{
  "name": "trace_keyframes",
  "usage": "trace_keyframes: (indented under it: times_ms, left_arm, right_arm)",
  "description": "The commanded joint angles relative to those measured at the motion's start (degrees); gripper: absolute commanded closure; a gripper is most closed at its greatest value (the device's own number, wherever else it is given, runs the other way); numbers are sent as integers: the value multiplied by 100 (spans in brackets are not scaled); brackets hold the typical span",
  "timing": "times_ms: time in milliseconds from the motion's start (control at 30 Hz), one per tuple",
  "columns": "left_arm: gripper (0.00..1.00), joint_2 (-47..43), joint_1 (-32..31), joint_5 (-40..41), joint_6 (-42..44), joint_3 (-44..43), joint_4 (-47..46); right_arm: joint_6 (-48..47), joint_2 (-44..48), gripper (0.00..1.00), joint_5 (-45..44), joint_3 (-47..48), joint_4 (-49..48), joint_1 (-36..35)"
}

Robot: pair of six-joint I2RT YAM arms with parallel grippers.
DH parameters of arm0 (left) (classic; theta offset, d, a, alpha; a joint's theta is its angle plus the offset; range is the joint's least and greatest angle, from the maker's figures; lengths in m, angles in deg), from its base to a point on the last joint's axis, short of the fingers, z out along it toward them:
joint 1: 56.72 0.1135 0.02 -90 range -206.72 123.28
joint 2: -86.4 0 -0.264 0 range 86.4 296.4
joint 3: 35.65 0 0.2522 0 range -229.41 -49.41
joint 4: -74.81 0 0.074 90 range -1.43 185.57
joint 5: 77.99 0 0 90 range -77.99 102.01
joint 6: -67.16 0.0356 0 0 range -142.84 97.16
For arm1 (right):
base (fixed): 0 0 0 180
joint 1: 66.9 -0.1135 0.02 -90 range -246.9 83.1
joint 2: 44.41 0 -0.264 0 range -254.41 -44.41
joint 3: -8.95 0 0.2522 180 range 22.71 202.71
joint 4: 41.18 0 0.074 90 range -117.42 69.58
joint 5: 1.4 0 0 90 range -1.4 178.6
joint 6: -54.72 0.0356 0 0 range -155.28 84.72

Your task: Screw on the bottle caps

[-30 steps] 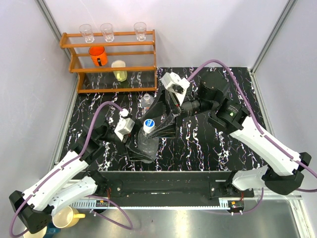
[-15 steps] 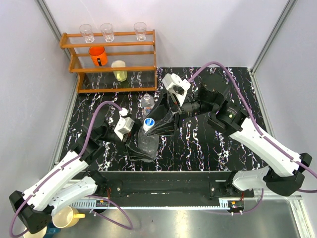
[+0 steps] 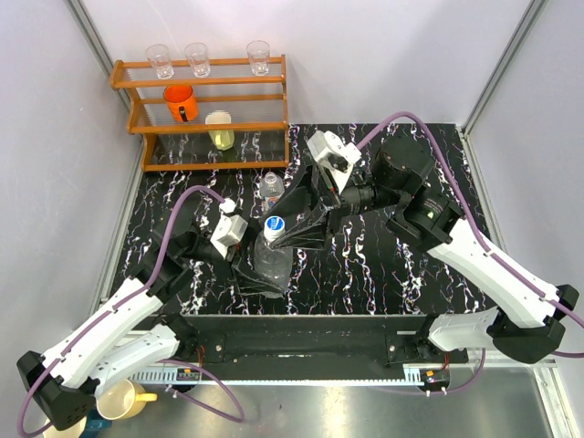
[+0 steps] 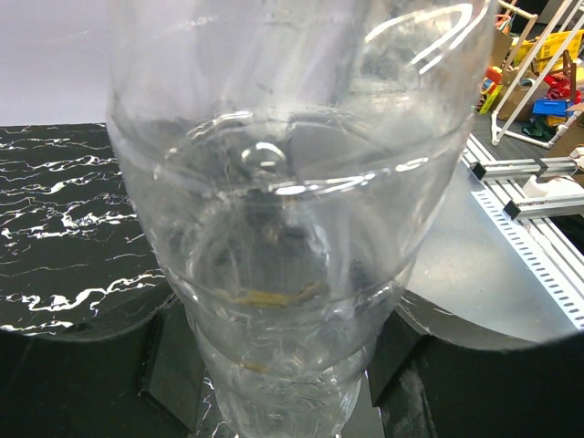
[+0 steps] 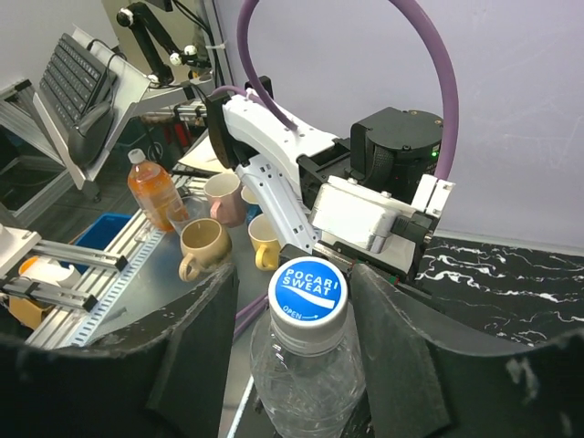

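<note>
My left gripper point(image 4: 283, 360) stayed clenched on the wide bottle point(image 3: 272, 260), at the near middle of the tabletop point(image 3: 383, 274), just where it had been a second before. The cap point(image 5: 308, 290) sat on the bottle's neck, as it had then. My right gripper point(image 5: 299, 306) was closing, its fingers point(image 5: 201, 356) standing either side of the cap with a sliver of gap showing. Its wrist had swung slightly to the right since the earlier frame. The second bottle point(image 3: 270, 187) had not moved from beside the shelf point(image 3: 205, 109).
</note>
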Motion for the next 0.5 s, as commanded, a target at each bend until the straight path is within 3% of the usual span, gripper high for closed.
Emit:
trace_keyframes:
  times_ms: [0, 133, 267, 467]
  left_arm:
    - [57, -83, 31, 45, 35, 15, -368]
    - [57, -100, 31, 106, 35, 33, -360]
    - [58, -92, 40, 290, 35, -11, -272]
    - [63, -100, 58, 790, 289, -82, 105]
  right_arm:
    - [140, 26, 43, 165, 146, -322, 79]
    - [175, -9, 66, 192, 163, -349, 96]
    - [201, 0, 73, -9, 93, -279, 122]
    - [78, -71, 82, -1336, 32, 493, 123]
